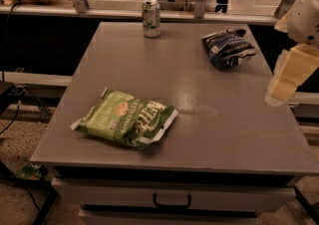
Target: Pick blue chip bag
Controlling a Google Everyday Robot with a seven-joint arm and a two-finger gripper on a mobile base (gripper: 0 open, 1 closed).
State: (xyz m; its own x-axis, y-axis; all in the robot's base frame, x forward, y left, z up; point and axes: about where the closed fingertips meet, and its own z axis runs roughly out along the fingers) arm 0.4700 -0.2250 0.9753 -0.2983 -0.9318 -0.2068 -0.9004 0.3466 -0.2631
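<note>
The blue chip bag (228, 49) is a small crumpled dark navy foil bag with white patches. It lies on the far right part of the grey table (209, 134). My gripper (280, 89), cream-coloured, hangs at the right edge of the view over the table's right side. It is nearer the camera than the blue bag and to its right, apart from it and holding nothing that I can see.
A larger flat green chip bag (124, 118) lies near the table's front left. A soda can (151, 17) stands upright at the far edge. Metal posts and a rail run behind the table. A drawer with a handle (172, 201) sits under the front edge.
</note>
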